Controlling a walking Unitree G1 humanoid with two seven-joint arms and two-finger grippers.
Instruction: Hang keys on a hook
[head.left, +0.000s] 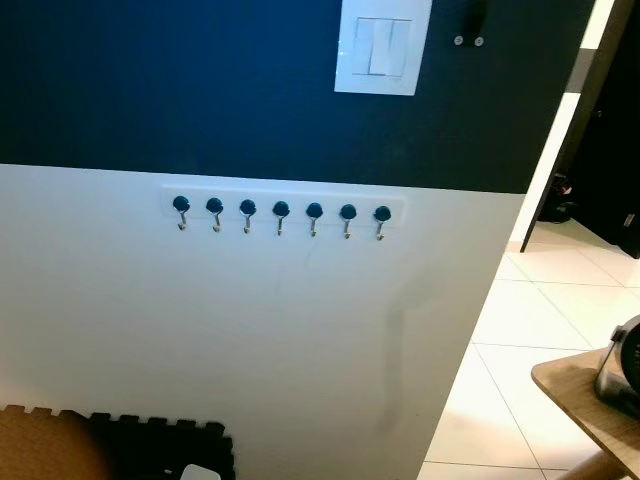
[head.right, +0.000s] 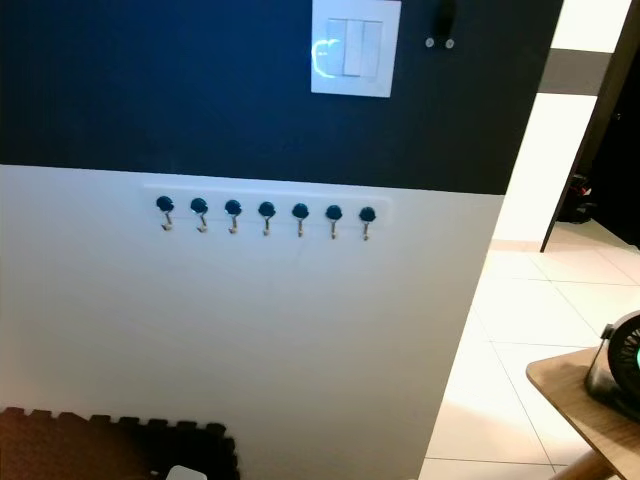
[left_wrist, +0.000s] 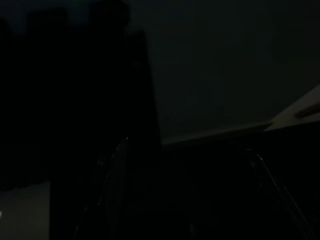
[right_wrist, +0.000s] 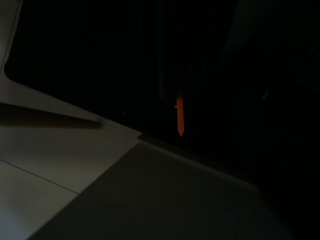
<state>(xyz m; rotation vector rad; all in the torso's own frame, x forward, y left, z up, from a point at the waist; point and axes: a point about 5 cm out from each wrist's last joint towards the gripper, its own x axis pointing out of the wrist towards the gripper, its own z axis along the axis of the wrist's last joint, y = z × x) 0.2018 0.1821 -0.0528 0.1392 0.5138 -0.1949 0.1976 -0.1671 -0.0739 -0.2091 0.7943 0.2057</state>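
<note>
A white rack (head.left: 283, 210) with several dark-knobbed metal hooks is fixed to the wall, just below where the dark blue upper part meets the white lower part. Every hook is bare, from the leftmost hook (head.left: 181, 209) to the rightmost hook (head.left: 382, 218). Both arms hang low in the shade and their wrist views are very dark. In the right wrist view a thin orange strip (right_wrist: 180, 116) hangs down out of the darkness above pale floor tiles (right_wrist: 75, 165). I cannot make out what holds the strip.
A white light switch (head.left: 382, 47) sits on the dark wall above the rack. The wall ends at a corner on the right, with tiled floor (head.left: 540, 310) beyond. A wooden table corner (head.left: 585, 400) carries a dark rounded appliance (head.left: 622, 365). Foam mats (head.left: 120, 445) lie at bottom left.
</note>
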